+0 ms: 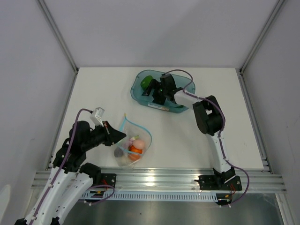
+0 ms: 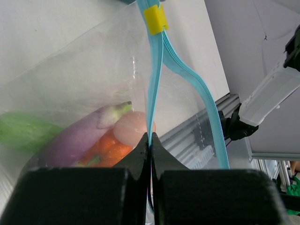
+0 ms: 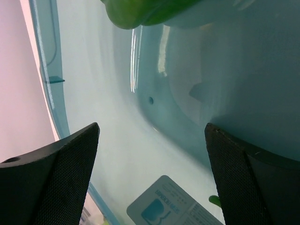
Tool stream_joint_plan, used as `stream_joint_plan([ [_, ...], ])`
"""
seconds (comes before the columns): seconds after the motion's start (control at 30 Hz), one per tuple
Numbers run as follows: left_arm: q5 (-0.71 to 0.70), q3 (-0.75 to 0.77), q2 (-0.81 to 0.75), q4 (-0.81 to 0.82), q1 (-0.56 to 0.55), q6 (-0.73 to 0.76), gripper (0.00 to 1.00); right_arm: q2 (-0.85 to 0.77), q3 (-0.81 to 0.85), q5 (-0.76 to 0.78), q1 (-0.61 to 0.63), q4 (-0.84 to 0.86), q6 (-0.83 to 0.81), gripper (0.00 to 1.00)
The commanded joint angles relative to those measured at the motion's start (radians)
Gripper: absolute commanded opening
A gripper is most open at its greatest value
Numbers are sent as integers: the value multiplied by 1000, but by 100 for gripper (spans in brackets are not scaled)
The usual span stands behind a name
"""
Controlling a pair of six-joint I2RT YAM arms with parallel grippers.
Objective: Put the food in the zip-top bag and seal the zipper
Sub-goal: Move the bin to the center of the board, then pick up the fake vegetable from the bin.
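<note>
The clear zip-top bag [image 1: 133,147] lies near the front centre with its mouth open, holding an orange vegetable [image 1: 136,150], a beige egg [image 2: 133,127] and a purple eggplant [image 2: 79,136]. My left gripper [image 2: 150,137] is shut on the bag's teal zipper [image 2: 153,79], which carries a yellow slider [image 2: 155,19]. My right gripper [image 1: 157,93] is open and empty inside the teal tub [image 1: 180,108]. A green bell pepper [image 1: 146,82] lies in the tub just beyond its fingertips and shows at the top of the right wrist view [image 3: 150,11].
The rigid teal tub has a white label [image 3: 176,204] on its near side wall. A metal rail [image 1: 159,180] runs along the table's near edge. Grey walls enclose the table on three sides.
</note>
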Motion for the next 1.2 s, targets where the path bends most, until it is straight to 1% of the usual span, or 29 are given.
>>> stream_joint_plan([
  [0.0,15,-4,-15,18,6,-15,1,-109,-104,-19,6,-7,-16,95],
  [0.13,20,-10,-14,21,6,-18,1,-203,-191,16,8,-15,-66,95],
  [0.23,27,-17,-14,30,6,-23,1,-244,-239,26,5,-18,-86,95],
  [0.37,27,-24,-11,36,6,-23,0,-275,-254,61,-3,16,-85,96],
  [0.47,32,-24,-3,41,6,-21,1,-245,-190,72,-11,42,-56,99],
  [0.53,32,-19,0,41,6,-21,1,-188,-133,107,-11,31,-27,99],
  [0.57,29,-17,-3,38,6,-18,1,-166,-68,116,-11,18,-17,99],
  [0.6,27,-13,-3,35,6,-17,1,-121,-34,131,-11,7,-2,99],
  [0.67,23,-5,-3,23,6,-11,0,-82,34,147,-9,16,36,99],
  [0.77,18,-1,-5,13,6,-7,0,-19,106,202,-3,8,73,99],
  [0.87,20,-2,-5,13,6,-9,1,25,158,246,-3,1,89,99],
  [0.93,23,-5,-6,13,6,-9,1,48,192,268,0,-54,84,100],
  [0.97,23,-7,-6,13,6,-9,1,50,200,324,3,-70,72,99],
  [1.07,23,-13,-6,16,6,-7,1,49,198,372,8,-79,55,100],
  [1.17,33,-20,1,26,6,-12,1,76,206,363,6,-53,59,100],
])
